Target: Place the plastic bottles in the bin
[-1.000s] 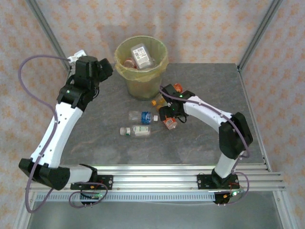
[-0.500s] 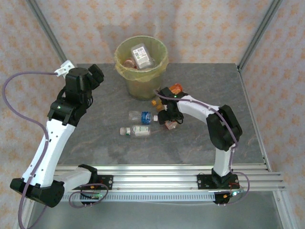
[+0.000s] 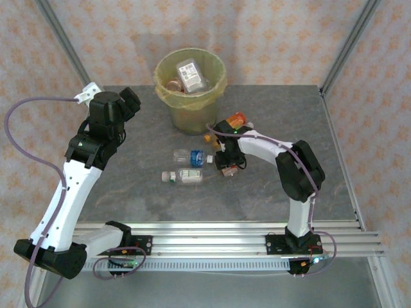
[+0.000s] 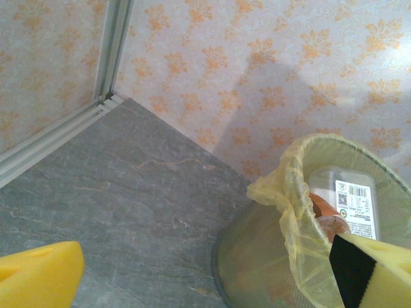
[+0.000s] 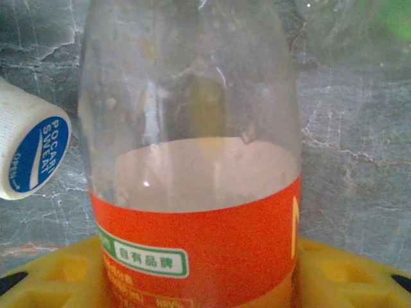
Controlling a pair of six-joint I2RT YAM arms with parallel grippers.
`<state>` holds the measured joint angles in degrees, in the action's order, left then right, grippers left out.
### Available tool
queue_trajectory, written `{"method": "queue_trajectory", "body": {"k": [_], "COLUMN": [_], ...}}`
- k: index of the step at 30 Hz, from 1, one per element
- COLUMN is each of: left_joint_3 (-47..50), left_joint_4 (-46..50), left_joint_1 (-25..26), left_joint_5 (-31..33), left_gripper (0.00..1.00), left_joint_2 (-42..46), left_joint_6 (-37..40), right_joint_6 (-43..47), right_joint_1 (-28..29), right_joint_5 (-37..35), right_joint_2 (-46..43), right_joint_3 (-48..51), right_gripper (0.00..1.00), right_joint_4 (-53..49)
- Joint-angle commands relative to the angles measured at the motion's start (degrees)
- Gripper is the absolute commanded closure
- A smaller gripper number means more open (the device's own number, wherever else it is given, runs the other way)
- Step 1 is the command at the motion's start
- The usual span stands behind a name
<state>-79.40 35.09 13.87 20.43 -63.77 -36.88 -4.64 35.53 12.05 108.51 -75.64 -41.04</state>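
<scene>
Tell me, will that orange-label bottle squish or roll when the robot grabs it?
The orange-label bottle looks empty, since the grey table shows through it, so it is probably light. Its clear plastic wall may dent under a squeeze. Round and smooth, it could roll if nudged.

The table (image 3: 128, 186) lies bare left of the bin (image 3: 190, 102) and in its far right corner. Plastic bottles (image 3: 191, 156) crowd the middle before the bin. The right gripper (image 3: 227, 162), closed around an orange-labelled bottle (image 5: 192, 244), blocks that cluster's right side.
</scene>
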Motion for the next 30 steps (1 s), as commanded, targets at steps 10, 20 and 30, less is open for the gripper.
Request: {"method": "queue_trajectory", "body": {"k": [10,20,30], "left_joint_3": [-1.00,-8.15,-19.70], "left_joint_4": [-1.99,-3.34,-2.92], "left_joint_1": [-0.27,8.01,16.14], "left_joint_5": [-8.61,-25.04,-39.40], "left_gripper": [0.00,0.00,0.02], "left_joint_2": [-0.89,-10.76,-24.22], "left_joint_6": [0.36,3.94,7.88], "right_joint_6": [-2.01,-1.70,-2.17], "right_joint_1": [-0.20,0.41,0.77], "right_joint_5": [0.86,1.68,6.99], "right_joint_2": [-18.66,-33.18,-42.48], "right_joint_3": [7.81,11.64,18.63], "right_gripper": [0.67,0.76,0.73], "right_joint_4": [-2.36,11.15,31.70]}}
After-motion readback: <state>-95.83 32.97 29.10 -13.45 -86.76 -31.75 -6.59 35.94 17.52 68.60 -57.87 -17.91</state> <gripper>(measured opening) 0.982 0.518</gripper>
